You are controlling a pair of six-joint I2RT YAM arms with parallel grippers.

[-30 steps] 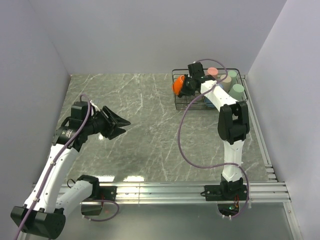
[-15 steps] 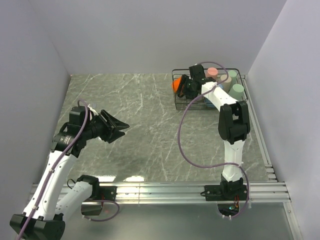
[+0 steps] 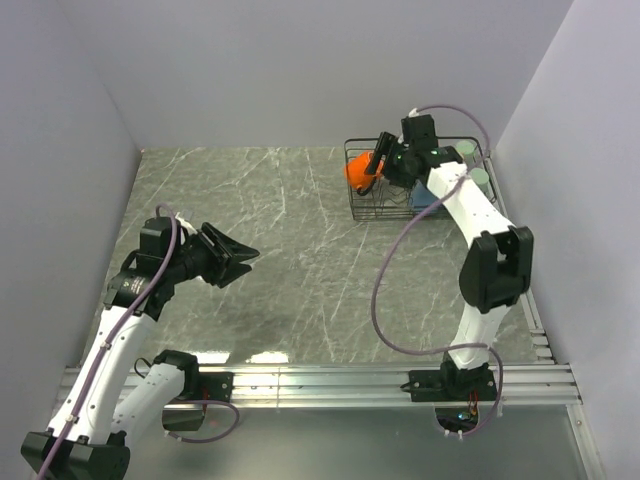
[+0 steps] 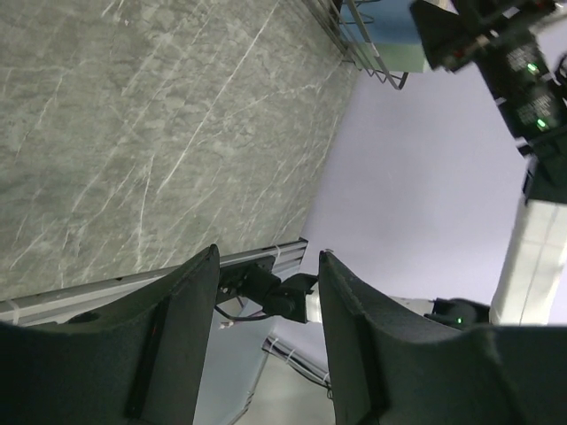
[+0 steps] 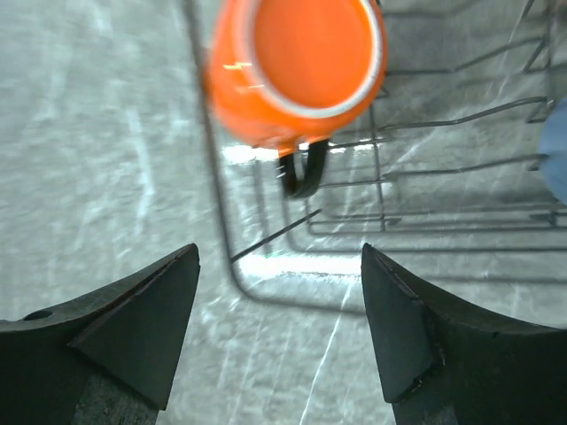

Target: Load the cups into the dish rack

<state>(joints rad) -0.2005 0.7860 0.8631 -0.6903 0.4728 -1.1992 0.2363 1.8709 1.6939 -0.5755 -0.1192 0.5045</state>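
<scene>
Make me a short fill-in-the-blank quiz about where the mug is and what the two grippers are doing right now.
1. In the top view, the orange mug lies at the ___ end of the dish rack.
2. The right gripper, close beside the mug, has its jaws ___ and grips nothing.
3. The left gripper hangs open over the table, far from the rack, holding ___.

Missing words: left; open; nothing.
</scene>
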